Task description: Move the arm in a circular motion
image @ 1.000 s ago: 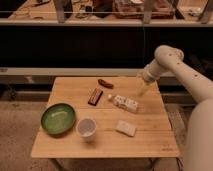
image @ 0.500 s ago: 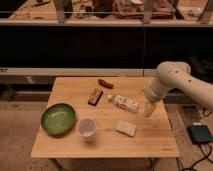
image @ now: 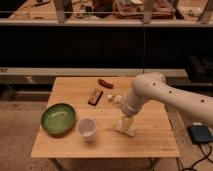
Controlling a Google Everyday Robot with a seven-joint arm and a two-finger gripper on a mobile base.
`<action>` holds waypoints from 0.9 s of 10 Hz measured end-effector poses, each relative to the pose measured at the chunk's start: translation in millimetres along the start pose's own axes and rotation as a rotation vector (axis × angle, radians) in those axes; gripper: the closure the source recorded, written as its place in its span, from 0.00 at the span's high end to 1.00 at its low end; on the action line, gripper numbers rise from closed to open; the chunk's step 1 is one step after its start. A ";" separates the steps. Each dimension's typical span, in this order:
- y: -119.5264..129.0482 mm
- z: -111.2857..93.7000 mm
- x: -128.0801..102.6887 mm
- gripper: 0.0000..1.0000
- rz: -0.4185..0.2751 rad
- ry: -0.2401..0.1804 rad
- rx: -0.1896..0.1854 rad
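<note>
Progress looks partial to me: the glossy cream-white robot arm (image: pixel 167 95) of thick rounded segments reaches in from the right over the light wooden surface (image: pixel 65 142), and its pale-yellowish pincer (image: pixel 125 123) points down at the near right part of the top, well above the small white block (image: pixel 129 131) lying there. I cannot tell whether the pincer is open or closed. Nothing is being carried as far as I can see, which suits a pure sweeping motion.

Against the frame half a second back, the elbow has swung left and nearer, and the tip has moved across from beside the small pale object (image: pixel 114 99) at mid-surface toward the white block, so I judge the loop is under way with the return arc left to trace.

The green round bowl (image: pixel 58 118), the white paper cup (image: pixel 86 128), the dark brown bar (image: pixel 95 96) and the reddish sausage-shaped item (image: pixel 105 83) sit where they were.
</note>
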 end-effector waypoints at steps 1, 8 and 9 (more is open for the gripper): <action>18.1 11.0 32.9 0.80 -0.070 0.045 0.001; 70.8 44.6 97.7 0.80 -0.186 0.136 0.024; 77.8 45.0 93.2 0.80 -0.184 0.126 0.020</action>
